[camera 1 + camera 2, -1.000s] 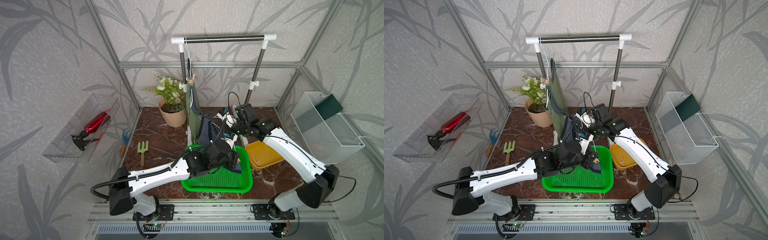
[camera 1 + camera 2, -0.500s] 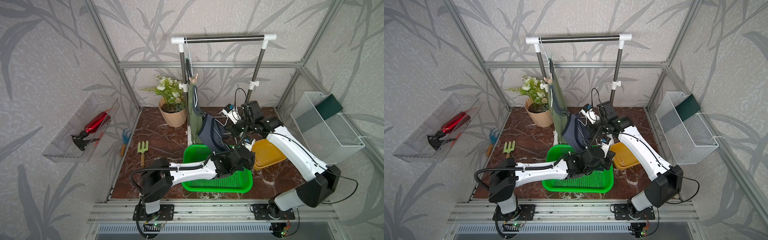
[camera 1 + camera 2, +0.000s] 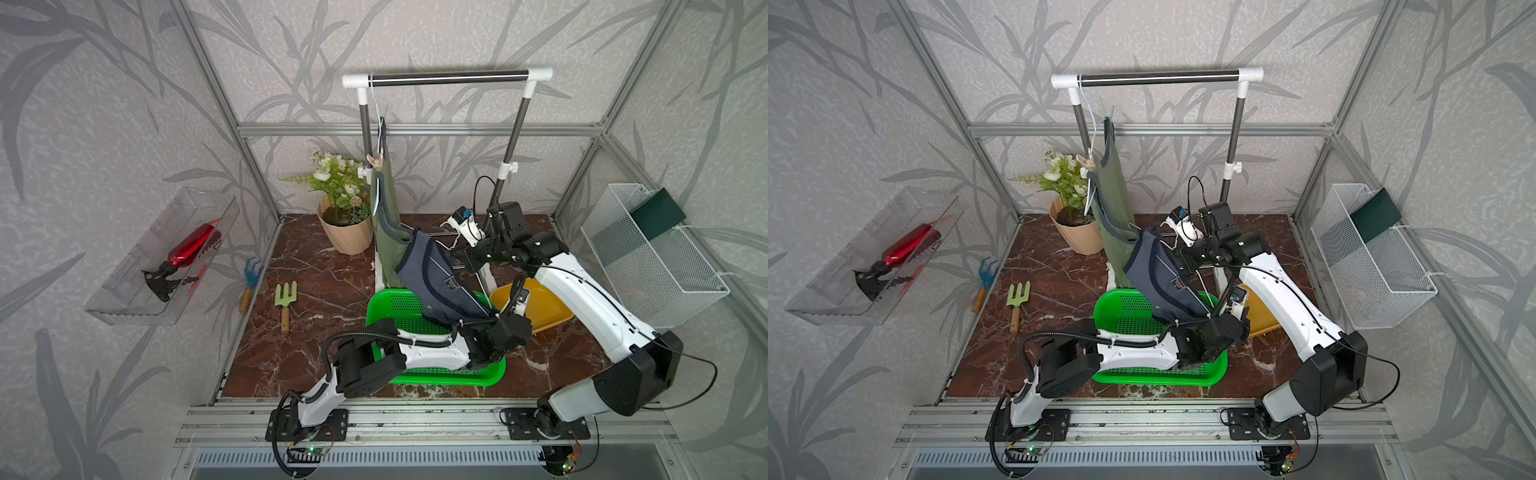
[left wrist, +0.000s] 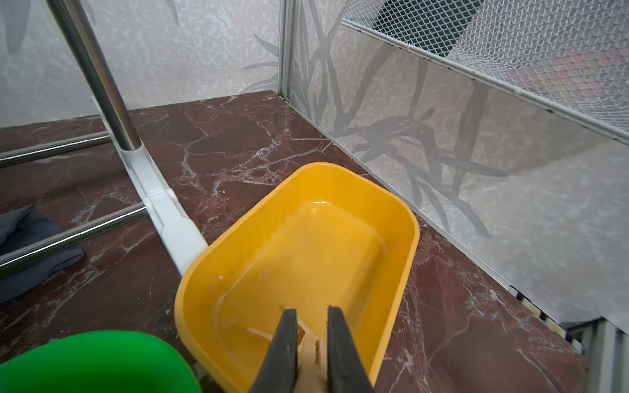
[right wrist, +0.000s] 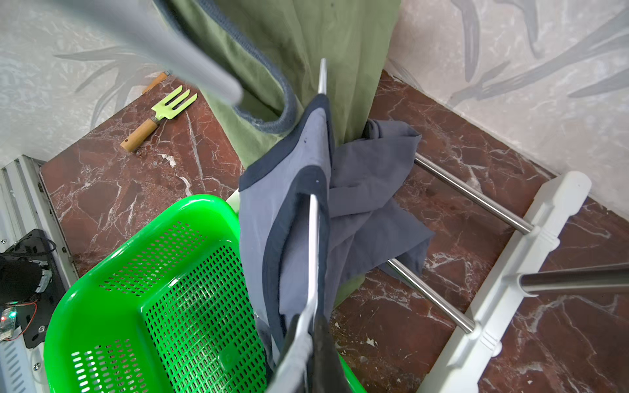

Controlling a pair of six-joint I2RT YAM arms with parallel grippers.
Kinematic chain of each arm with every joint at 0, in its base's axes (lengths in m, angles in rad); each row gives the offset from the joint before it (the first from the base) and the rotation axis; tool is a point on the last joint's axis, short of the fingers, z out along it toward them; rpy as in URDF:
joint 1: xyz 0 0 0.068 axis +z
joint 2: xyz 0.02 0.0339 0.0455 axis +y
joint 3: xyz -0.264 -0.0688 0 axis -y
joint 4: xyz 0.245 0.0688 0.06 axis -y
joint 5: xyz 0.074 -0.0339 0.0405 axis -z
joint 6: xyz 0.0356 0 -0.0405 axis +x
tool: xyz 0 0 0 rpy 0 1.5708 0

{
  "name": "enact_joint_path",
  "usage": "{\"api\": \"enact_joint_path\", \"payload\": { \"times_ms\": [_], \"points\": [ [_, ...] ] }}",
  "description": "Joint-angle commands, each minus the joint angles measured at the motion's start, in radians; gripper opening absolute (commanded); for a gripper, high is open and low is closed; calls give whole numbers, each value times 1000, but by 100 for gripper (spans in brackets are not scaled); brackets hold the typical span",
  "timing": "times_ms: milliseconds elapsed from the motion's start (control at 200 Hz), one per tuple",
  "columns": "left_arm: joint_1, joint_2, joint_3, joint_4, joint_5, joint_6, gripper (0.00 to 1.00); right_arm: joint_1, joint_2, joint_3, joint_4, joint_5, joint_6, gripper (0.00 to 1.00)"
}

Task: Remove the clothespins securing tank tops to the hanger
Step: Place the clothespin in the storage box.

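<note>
Red marble floor, caged cell. Left gripper pinches pale clothespin over yellow tub; step looks like drop-off. Next: spread jaws, let pin fall inside. Right gripper clamped on white hanger, navy tank top draped over it. Behind, olive tank top hangs below rack, second clothespin at its shoulder.

A peach clothespin clips the hanging olive tank top; the navy tank top sags alongside.
</note>
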State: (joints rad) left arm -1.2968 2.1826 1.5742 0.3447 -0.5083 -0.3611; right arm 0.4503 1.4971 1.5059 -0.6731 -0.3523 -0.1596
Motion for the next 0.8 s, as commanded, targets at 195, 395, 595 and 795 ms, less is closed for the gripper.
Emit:
{"api": "enact_joint_path", "payload": {
  "times_ms": [195,395,595,795],
  "points": [
    [-12,82,129,-67,-128,26,35,4,-56,6,2,-50,38,0],
    [-13,49,108,-99,-121,11,51,4,-69,0,-3,-48,35,0],
    [-15,-43,96,-210,-29,-27,55,4,-88,-13,-11,-42,30,0],
    [-46,-217,86,-415,118,-116,55,3,-104,-23,-14,-40,28,0]
  ]
}}
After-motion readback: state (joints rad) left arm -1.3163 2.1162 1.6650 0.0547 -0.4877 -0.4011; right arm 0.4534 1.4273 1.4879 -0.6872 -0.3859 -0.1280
